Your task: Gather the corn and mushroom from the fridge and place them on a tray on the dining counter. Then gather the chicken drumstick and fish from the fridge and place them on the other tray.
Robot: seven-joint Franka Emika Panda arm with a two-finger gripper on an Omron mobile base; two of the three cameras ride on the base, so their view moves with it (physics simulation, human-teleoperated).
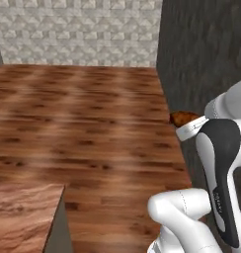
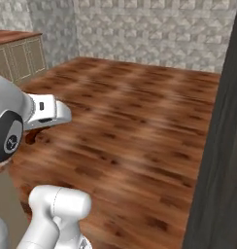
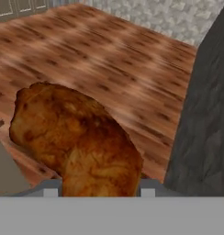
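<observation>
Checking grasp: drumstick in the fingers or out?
In. The chicken drumstick sits between the fingers, carried above the wood floor.

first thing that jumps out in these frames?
The drumstick: golden brown, big in the hand view, clamped in the pincer with a fingertip on either side of it. From the left base view it is just a brown tip poking past the white arm. Behind it lies the wood floor, with a dark wall on the right.
</observation>
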